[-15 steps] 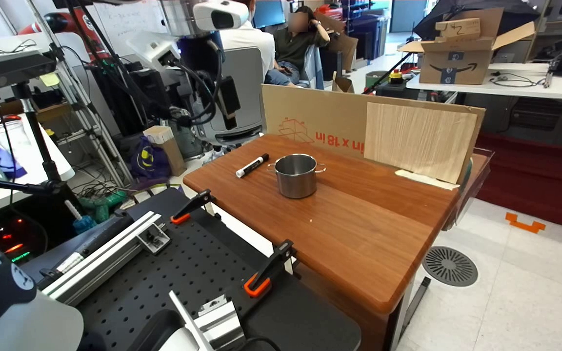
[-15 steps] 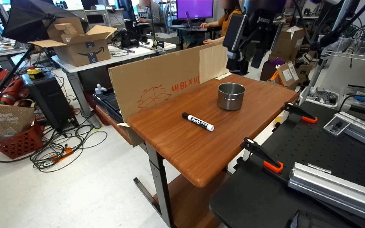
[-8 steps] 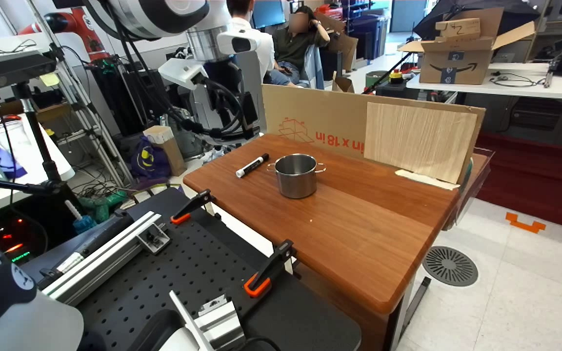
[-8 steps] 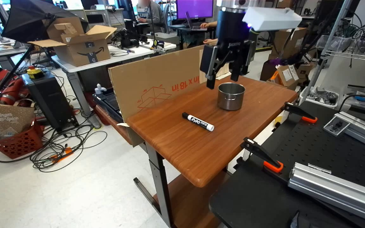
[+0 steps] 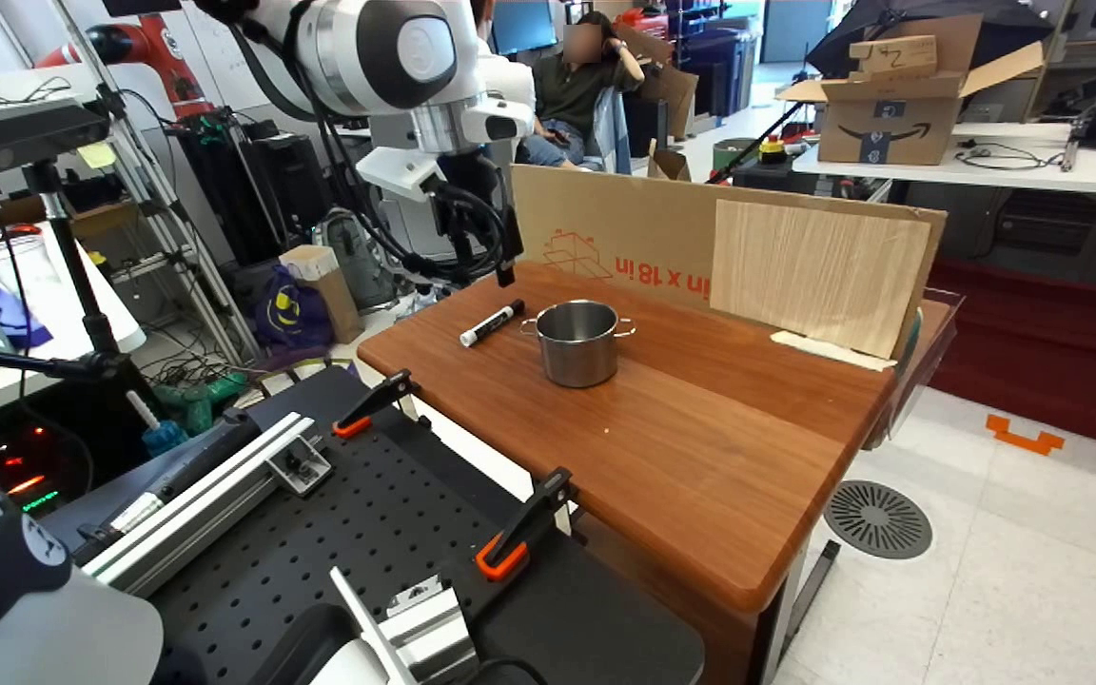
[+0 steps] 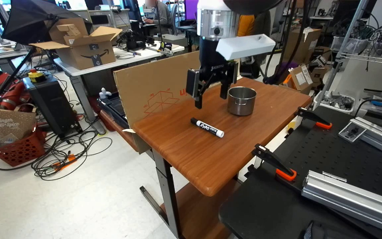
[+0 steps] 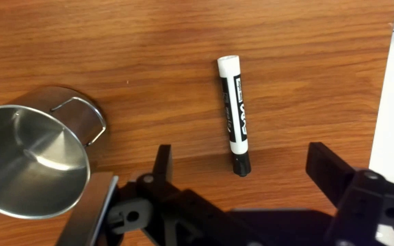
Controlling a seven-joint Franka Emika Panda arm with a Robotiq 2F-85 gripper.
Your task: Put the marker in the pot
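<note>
The marker (image 7: 234,102) is a white and black pen with a black cap. It lies flat on the brown table in both exterior views (image 5: 492,323) (image 6: 207,128). The pot (image 7: 75,116) is a shiny steel saucepan with thin wire side handles. It stands upright beside the marker in both exterior views (image 5: 578,360) (image 6: 241,107). My gripper (image 7: 239,146) is open and empty, fingers pointing down. In the wrist view the marker's capped end shows between the spread fingers (image 7: 327,167). In an exterior view the gripper (image 6: 211,101) hangs above the table behind the marker, left of the pot.
An upright cardboard panel (image 6: 151,89) lines the table's back edge, also seen in an exterior view (image 5: 624,228). Black clamps with orange pads (image 5: 529,528) (image 6: 274,162) grip the edge of the black perforated bench (image 5: 367,533). The table's side edge (image 7: 378,112) lies right of the marker.
My gripper has come in over the table, moving down and toward the marker, and its fingers now point straight down. The marker and the pot have not moved.
</note>
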